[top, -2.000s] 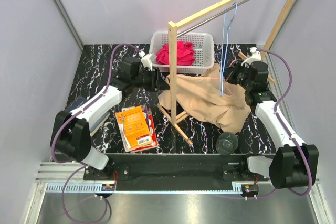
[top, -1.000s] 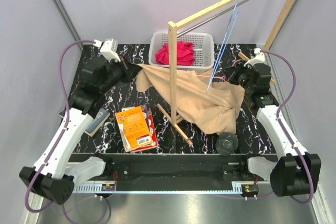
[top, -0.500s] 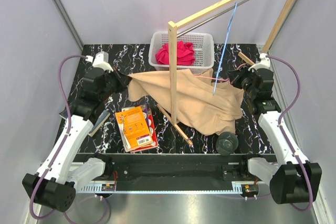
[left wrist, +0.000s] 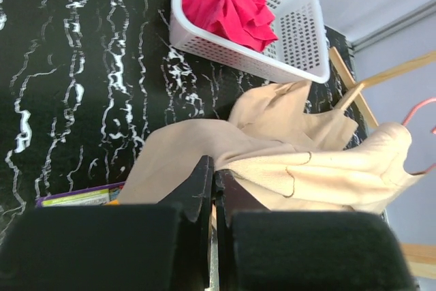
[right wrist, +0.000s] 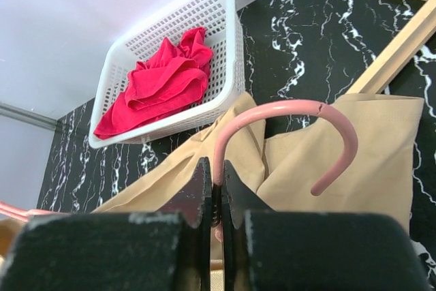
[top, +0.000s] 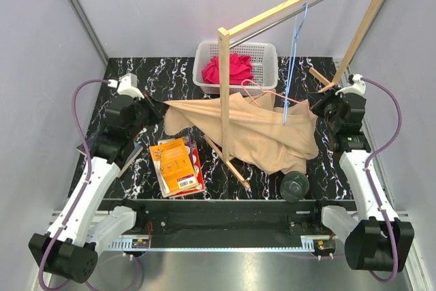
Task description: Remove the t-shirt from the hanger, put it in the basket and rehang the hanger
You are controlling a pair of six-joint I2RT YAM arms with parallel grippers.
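A tan t-shirt [top: 266, 134] lies stretched across the black marble table, draped round the wooden rack post [top: 223, 93]. My left gripper [top: 155, 110] is shut on its left edge, and the cloth shows pinched between the jaws in the left wrist view [left wrist: 214, 172]. My right gripper [top: 317, 105] is shut on the thin pink hanger [top: 272, 97]. The right wrist view shows its hook [right wrist: 286, 110] rising from between my jaws [right wrist: 216, 172] over the shirt [right wrist: 381, 141]. The rest of the hanger is partly hidden by the cloth.
A white basket [top: 204, 56] with a red cloth [top: 235, 67] stands at the back. A blue hanger [top: 293, 52] hangs from the rack's rail. An orange book [top: 178, 165], a black round object [top: 294, 185] and a dark flat device [top: 126, 158] lie near the front.
My left gripper pulled the shirt's edge from the rack post out to the left. My right gripper drew back to the right with the hanger. The shirt is now spread wider, with more pink wire showing.
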